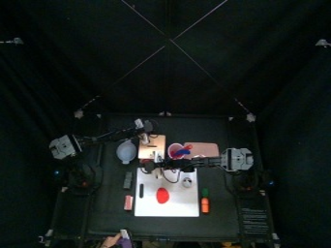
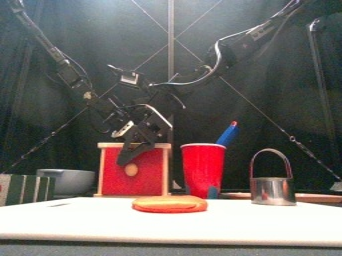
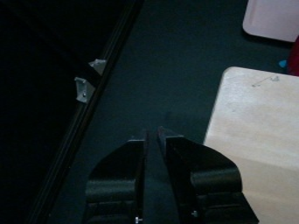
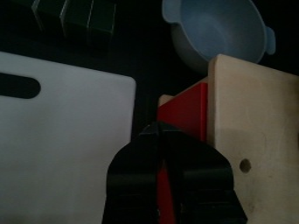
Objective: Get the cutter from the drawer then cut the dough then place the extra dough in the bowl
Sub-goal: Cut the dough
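Observation:
The pale wooden box (image 2: 134,148) stands behind the white cutting board (image 1: 181,211), its red drawer front (image 4: 187,103) facing forward. My right gripper (image 4: 158,133) (image 2: 134,132) is at that drawer front, jaws together, tips against the red face. The red dough disc (image 2: 170,204) (image 1: 165,194) lies flat on the board. At the board's right stands the round metal cutter (image 2: 273,182), wire handle up. The blue-grey bowl (image 4: 219,31) (image 2: 67,180) sits left of the box. My left gripper (image 3: 156,133) hangs part open over the black table behind the box (image 3: 257,114), holding nothing.
A red cup (image 2: 203,170) with a blue knife (image 2: 227,132) stands just right of the box. Dark green sushi blocks (image 4: 76,17) (image 2: 20,188) lie at the left beside the bowl. A pale pink object (image 3: 274,17) lies beyond the box in the left wrist view.

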You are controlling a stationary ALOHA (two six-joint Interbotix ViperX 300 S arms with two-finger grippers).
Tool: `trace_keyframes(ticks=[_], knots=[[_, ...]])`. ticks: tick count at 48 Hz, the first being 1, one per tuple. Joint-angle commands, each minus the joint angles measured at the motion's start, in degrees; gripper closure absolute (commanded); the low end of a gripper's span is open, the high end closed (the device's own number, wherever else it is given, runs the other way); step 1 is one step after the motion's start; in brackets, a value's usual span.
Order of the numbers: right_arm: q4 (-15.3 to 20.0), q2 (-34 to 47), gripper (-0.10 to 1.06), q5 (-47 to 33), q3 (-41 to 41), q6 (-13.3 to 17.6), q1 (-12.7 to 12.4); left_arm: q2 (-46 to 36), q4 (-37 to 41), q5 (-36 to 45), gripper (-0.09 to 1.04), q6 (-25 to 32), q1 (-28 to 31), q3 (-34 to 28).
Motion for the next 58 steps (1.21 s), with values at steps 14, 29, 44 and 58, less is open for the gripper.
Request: trace_keyframes(ticks=[14,29,44,58], knots=[[6.1,-7.6,0.66,-0.9,1.3,0.7,4.1,-3.0,-0.5,-2.8,0.34,-0.3,0.4,-1.5],[26.0,-27.2,0.65,-0.4,18.5,0.9,6.8,-11.2,-3.3,-13.5,0.34,-0.2,2.6,2.5],[31.3,-37.6,0.48,12.5,29.2,0.9,5.6,-21.7,-12.6,-35.9,0.32,0.1,-9.6,17.6],[31.0,-38.1,0.1,19.0,32.3,0.8,6.3,-29.1,-18.4,-41.0,0.32,0.2,-29.0,26.2]])
